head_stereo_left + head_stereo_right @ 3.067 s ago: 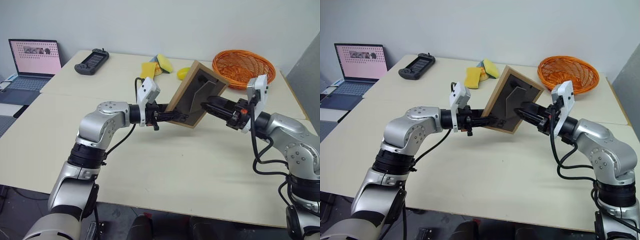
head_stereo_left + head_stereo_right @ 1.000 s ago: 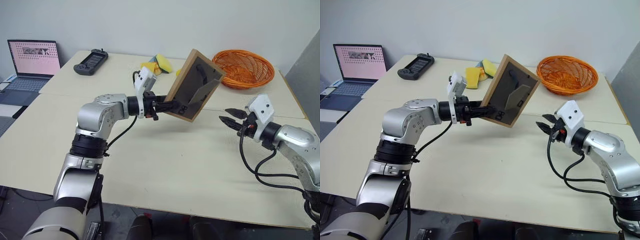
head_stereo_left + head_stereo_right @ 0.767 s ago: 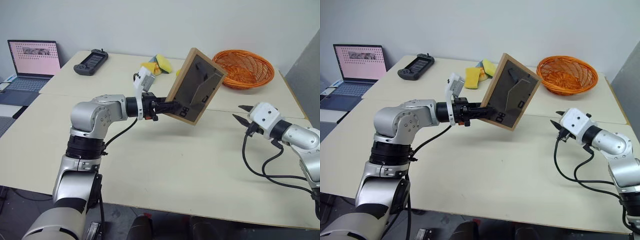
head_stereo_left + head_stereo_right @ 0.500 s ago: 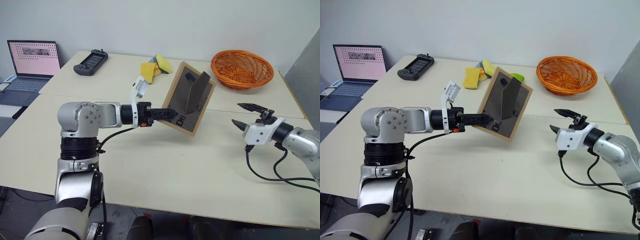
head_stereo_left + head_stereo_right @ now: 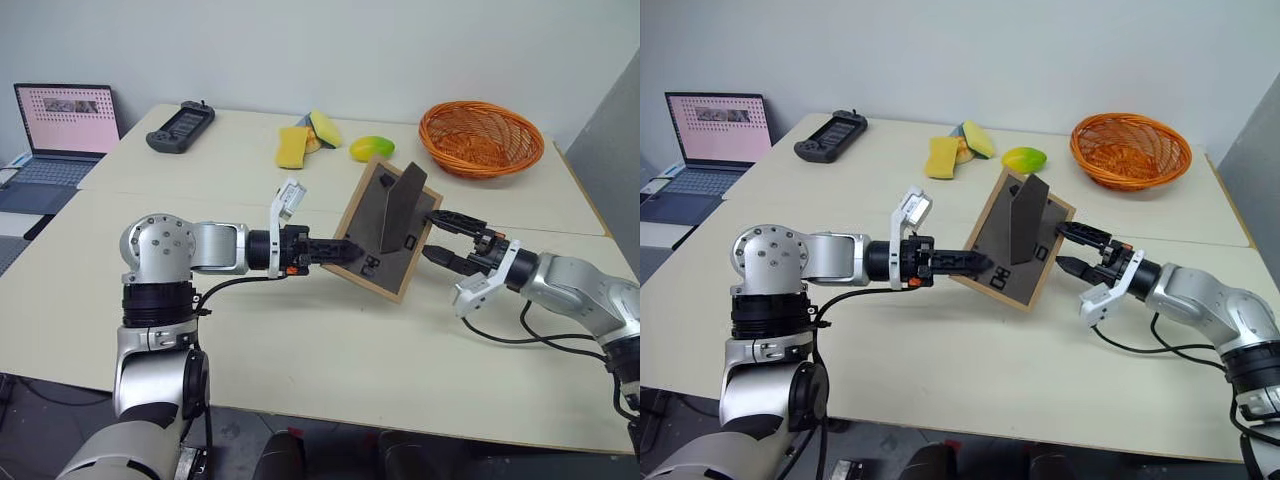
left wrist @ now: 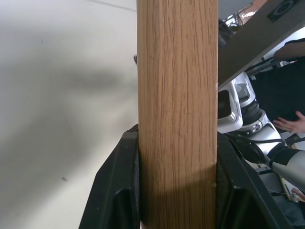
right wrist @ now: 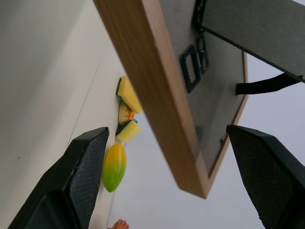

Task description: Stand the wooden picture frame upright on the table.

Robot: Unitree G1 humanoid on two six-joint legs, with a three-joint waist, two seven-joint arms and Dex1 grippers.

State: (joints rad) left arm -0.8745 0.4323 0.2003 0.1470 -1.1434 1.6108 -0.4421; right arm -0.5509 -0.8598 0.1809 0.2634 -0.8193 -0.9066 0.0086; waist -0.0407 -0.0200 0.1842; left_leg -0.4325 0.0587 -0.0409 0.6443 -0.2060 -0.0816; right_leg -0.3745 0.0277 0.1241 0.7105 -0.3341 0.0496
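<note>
Lower now than a second ago, the frame (image 5: 385,228) hangs tilted well above the worktop (image 5: 300,340), its stand (image 5: 400,193) swung out. It juts from the left hand (image 5: 975,264), which pinches one wooden edge. From well off to the side, the right hand (image 5: 440,238) has come in, fingers spread, the frame's far edge just ahead of its tips. Best to steady that edge, square the frame, then set bottom edge and stand down together.

Bright, even room light, soft shadows; wrist views slightly blurred close up.
</note>
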